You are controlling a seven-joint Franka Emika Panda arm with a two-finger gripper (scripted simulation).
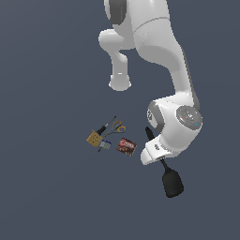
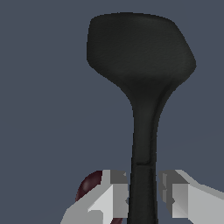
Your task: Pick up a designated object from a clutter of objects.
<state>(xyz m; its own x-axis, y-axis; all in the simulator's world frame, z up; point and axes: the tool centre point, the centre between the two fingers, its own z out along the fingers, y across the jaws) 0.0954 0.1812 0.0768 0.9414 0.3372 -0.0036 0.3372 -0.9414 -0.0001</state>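
Note:
The long black spatula (image 1: 169, 180) lies at the exterior view's right. Its broad head points toward the bottom of that view, and its thin handle runs up under my white hand (image 1: 157, 149). In the wrist view my gripper (image 2: 142, 197) has one finger on each side of the spatula's handle (image 2: 142, 144), pressed close against it. The paddle head (image 2: 140, 48) fills the upper part of that view. A dark red ball (image 2: 89, 186) shows just behind one finger (image 2: 114, 197). In the exterior view the arm hides the ball.
The clutter sits to the exterior view's left of the spatula: a black-handled screwdriver (image 1: 104, 127), yellow-handled scissors (image 1: 118, 127), a tan box (image 1: 94, 139), a tiny blue item (image 1: 105, 145) and a red-brown packet (image 1: 126, 146). The surface is flat dark grey.

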